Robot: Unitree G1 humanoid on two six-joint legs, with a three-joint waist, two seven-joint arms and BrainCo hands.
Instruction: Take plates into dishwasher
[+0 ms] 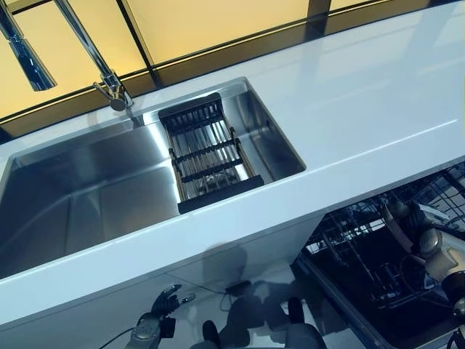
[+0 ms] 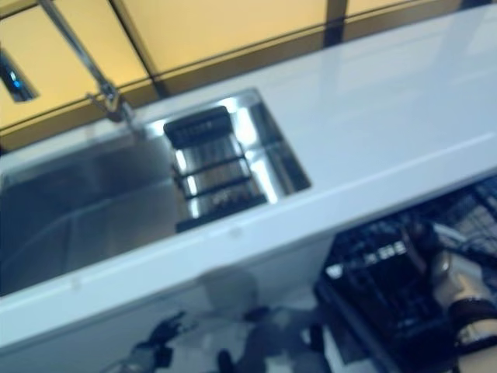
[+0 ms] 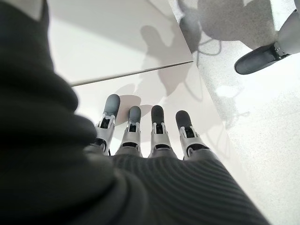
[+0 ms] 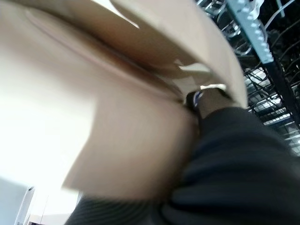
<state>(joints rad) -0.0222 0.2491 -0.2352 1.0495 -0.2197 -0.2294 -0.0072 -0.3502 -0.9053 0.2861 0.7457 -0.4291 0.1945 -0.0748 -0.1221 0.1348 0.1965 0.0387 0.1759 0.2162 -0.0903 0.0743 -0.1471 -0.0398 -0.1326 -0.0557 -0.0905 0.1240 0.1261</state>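
A beige plate (image 4: 93, 117) fills the right wrist view, very close to the camera. One dark fingertip (image 4: 194, 99) shows at its rim, with dishwasher rack wires (image 4: 262, 70) just beyond. My right hand (image 1: 436, 251) is low at the right, over the open dishwasher's dark lower rack (image 1: 363, 247), and is opening on the plate. My left hand (image 1: 156, 313) hangs low at the left in front of the white cabinet front (image 3: 117, 42), with its fingers (image 3: 157, 126) straight and empty.
A steel sink (image 1: 87, 196) is set in the white counter (image 1: 363, 94), with a black slatted drying rack (image 1: 207, 153) at its right end and a chrome faucet (image 1: 109, 80) behind. The dishwasher is open under the counter's right part.
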